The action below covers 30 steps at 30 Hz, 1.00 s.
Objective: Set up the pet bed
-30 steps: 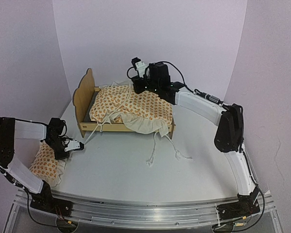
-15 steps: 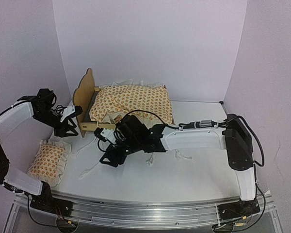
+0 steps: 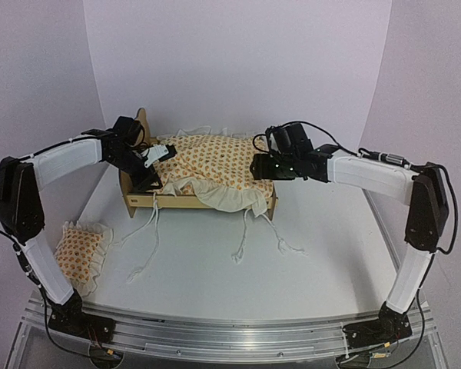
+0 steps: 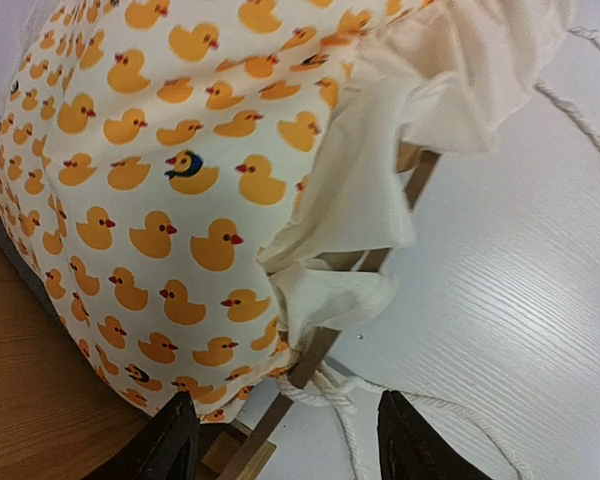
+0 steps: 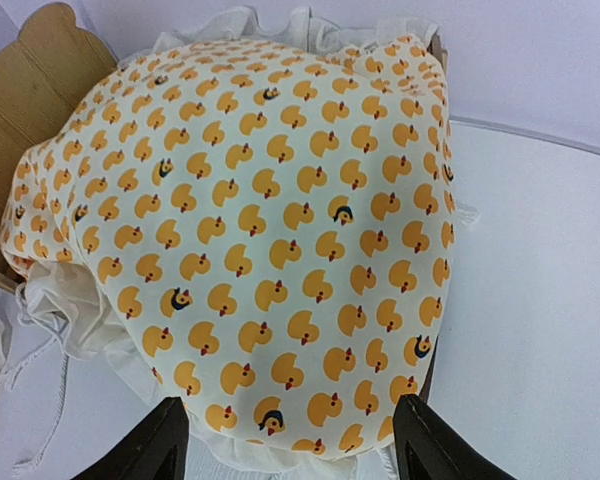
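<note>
at the headboard end of the small light plywood pet bed with dark base and scalloped headboard (image 3: pixel 134 146), left hand (image 3: pixel 160 157) now hangs over the corner of the cream duck-print ruffled cushion (image 3: pixel 215 161). a second ago it was down by the small matching ruffled pillow (image 3: pixel 81 247), fingers shut. now its fingers stand wide and hold nothing; the wrist view shows mostly the cushion, with the bed's rail and a cord below them.

right hand (image 3: pixel 257 165) has moved from the far side of the bed to its foot end. it is also wide now and empty, with the cushion under it.

bed sits at the back middle of the white worktop (image 3: pixel 323 254), not shifted. cushion lies on it much as before, with one flap sagging over the near rail. white cotton ties (image 3: pixel 242 238) trail loose on the worktop in front of the bed. pillow is well apart from the bed, off its headboard corner.

reading: both hands have let go and are posted one at each end of the bed. likely next is squaring the cushion inside the rails. pillow not yet placed, so the task is part done.
</note>
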Tool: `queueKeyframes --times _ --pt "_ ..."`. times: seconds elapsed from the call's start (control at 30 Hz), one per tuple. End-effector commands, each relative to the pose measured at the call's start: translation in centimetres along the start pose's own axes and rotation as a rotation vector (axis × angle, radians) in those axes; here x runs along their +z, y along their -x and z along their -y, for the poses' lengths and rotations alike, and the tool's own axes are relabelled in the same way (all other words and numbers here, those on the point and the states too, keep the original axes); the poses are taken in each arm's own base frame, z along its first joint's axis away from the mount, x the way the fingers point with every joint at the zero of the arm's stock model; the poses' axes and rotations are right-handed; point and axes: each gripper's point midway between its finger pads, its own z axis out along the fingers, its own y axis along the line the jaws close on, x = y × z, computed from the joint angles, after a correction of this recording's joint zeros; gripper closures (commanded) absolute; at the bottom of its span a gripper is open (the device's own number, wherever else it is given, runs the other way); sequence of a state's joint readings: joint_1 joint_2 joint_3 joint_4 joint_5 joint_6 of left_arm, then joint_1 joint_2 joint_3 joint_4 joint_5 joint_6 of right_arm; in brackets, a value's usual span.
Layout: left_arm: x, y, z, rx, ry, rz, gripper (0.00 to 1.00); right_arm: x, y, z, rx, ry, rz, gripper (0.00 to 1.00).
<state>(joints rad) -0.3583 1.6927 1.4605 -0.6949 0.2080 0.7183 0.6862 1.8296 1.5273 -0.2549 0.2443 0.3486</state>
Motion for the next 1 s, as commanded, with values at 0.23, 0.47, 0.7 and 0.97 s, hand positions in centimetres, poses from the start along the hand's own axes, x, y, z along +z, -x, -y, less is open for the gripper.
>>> queueKeyframes --times 0.23,0.47,0.7,0.97 --pt "5.9 -2.1 -6.6 -0.091 0.261 -0.117 0.33 5.7 -4.1 0.1 0.051 -0.044 -0.173 0.46" --pt "6.5 -0.6 -7.0 -0.083 0.254 -0.049 0.76 6.1 -3.6 1.4 0.058 -0.11 -0.158 0.9" --pt "1.8 0.0 -9.7 -0.055 0.226 -0.023 1.0 5.0 -0.1 2.8 0.028 -0.116 -0.098 1.0" --pt "-1.3 -6.3 -5.5 0.162 0.027 -0.227 1.0 5.2 0.6 0.5 -0.073 0.013 -0.116 1.0"
